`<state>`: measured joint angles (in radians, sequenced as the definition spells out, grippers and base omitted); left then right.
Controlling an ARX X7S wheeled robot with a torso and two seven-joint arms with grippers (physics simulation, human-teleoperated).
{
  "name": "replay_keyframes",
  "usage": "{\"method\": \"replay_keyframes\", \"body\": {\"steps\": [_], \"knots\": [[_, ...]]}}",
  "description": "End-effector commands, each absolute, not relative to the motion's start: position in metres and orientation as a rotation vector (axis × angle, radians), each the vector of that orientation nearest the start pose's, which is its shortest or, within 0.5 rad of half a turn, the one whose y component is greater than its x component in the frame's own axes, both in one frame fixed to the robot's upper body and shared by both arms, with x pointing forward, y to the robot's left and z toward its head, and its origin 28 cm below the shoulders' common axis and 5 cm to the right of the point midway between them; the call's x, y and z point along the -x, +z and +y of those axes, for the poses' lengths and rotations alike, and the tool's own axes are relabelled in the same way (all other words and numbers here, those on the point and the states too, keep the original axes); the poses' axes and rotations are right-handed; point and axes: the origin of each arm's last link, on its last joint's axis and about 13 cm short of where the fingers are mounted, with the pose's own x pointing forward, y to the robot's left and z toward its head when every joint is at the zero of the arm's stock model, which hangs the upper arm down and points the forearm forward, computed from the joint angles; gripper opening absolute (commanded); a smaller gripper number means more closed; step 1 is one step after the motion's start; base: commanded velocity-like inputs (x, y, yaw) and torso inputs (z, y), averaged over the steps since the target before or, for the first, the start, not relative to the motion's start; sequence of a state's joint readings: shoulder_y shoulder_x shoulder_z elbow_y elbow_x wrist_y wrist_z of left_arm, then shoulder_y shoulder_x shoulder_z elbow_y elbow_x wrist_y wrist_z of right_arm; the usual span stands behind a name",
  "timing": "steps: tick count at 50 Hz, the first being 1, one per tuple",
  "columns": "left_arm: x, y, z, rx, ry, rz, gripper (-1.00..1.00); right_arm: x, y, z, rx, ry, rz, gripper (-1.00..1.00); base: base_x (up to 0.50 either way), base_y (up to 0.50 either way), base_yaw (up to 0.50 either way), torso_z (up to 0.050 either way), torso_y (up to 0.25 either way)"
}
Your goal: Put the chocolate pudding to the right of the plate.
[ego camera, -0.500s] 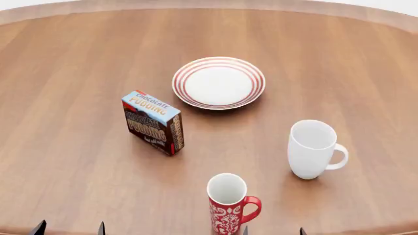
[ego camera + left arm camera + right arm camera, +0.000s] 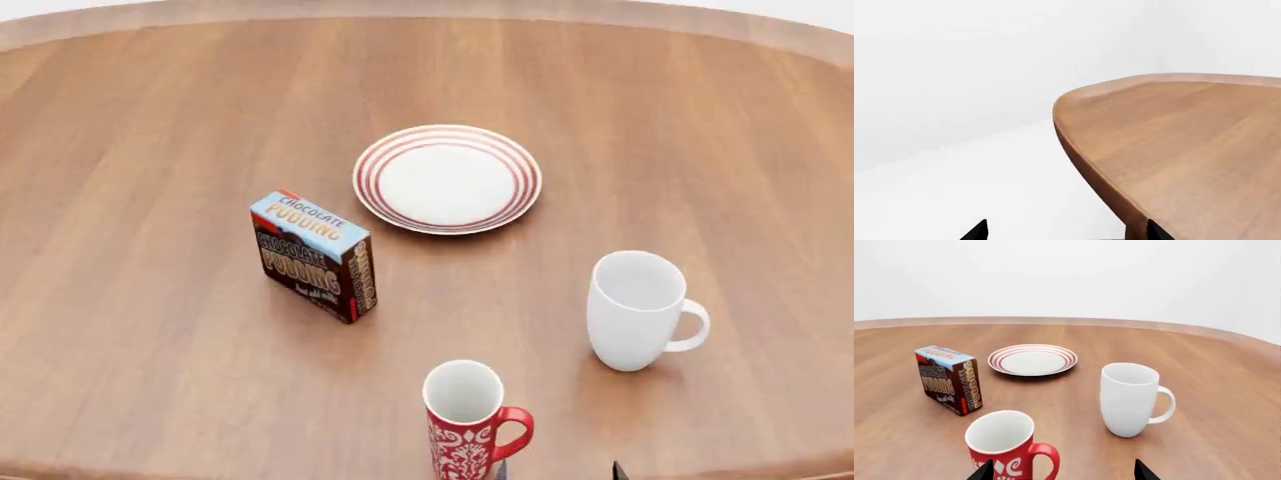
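Stood upright on brown wooden table (image 2: 160,330): dark brown, blue-topped chocolate pudding box (image 2: 315,253), left of and nearer than red-ringed white round plate (image 2: 447,179). Well beyond both grippers; left gripper (image 2: 1064,231) and right gripper (image 2: 1062,471) jaws spread, empty.

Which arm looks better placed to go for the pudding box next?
Probably the right: its claw faces the chocolate pudding and plate, while the left claw sees only the table edge.
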<state>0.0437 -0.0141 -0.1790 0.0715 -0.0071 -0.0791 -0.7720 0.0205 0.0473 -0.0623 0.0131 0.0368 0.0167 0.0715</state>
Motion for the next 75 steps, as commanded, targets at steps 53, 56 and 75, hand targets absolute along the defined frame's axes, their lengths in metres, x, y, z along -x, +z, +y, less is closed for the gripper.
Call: {"method": "replay_keyframes", "body": {"steps": [53, 56, 75], "knots": [[-0.186, 0.015, 0.255, -0.044, 0.933, -0.119, 1.00, -0.166, 0.160, -0.086, -0.004, 0.000, -0.318, 1.00, 0.01, 0.01, 0.00, 0.025, 0.000], [-0.186, 0.015, 0.255, -0.039, 0.938, -0.119, 1.00, -0.165, 0.159, -0.085, -0.013, 0.015, -0.312, 1.00, 0.38, 0.39, 0.00, 0.050, 0.000], [-0.187, 0.013, 0.257, -0.039, 0.977, -0.091, 1.00, -0.164, 0.152, -0.082, -0.020, 0.026, -0.282, 1.00, 0.22, 0.32, 0.00, 0.003, 0.000]]}}
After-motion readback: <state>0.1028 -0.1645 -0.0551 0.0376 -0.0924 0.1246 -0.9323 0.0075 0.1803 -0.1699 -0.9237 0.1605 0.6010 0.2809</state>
